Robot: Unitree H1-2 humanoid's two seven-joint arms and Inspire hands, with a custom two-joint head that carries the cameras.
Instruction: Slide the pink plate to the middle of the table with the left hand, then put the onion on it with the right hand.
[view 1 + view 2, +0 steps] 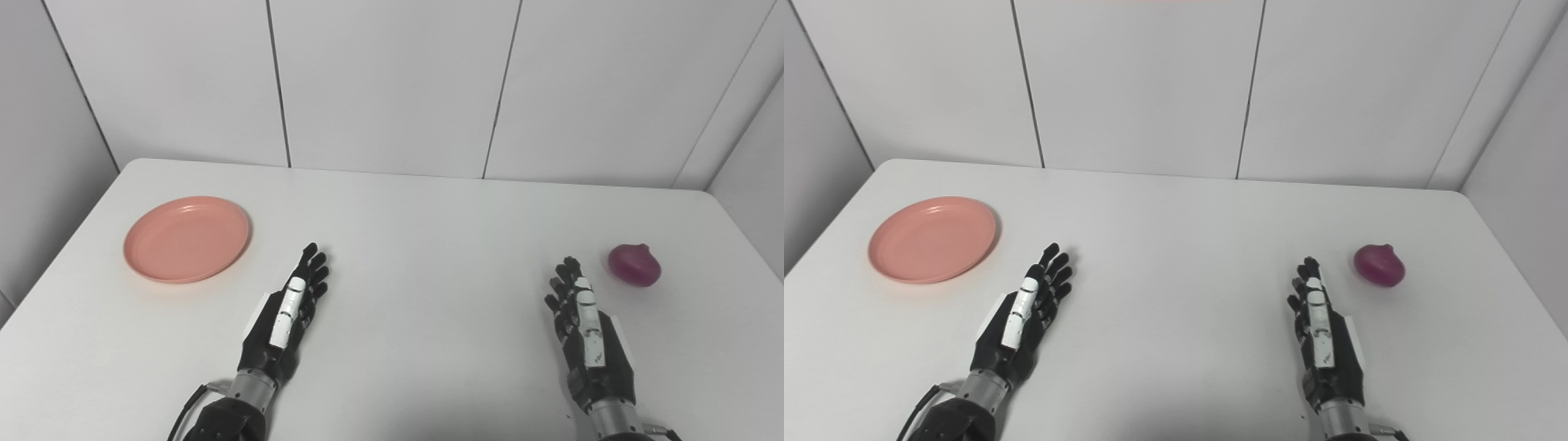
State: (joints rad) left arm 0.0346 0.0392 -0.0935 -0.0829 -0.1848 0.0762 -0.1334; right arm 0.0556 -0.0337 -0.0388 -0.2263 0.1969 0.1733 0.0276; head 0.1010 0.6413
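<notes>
Looking down at a smooth matte white table (416,257) with rounded far corners, backed by plain white wall panels (392,86) split by thin dark seams. The pink plate (187,239) is a shallow round dish, salmon-pink, looks like plastic with a soft sheen and a low raised rim; it sits up and to the left of the left hand's fingertips, near them but clearly apart, nothing on it. The left hand (288,318) is black and segmented with one glossy white strip running along its top, and a bare metal wrist cuff behind it with a dark cable looping off. Its fingers (313,269) are stretched out straight, a little spread, released, gripping nothing, pointing toward the far edge and tilted slightly right. The right hand (1323,337) is the same build: black shell, white strip, metal cuff. Its fingers (1307,275) are extended and loose too, holding nothing. The onion (1379,265) is a red one, squat and rounded with a tiny nub on top, skin shiny purple-magenta; it rests on the table just off to the right of the right hand's fingertips and a touch beyond them, not touching. Both hands seem to be hovering just above or resting lightly on the tabletop; honestly can't tell which from this angle, the shadows are too soft.
</notes>
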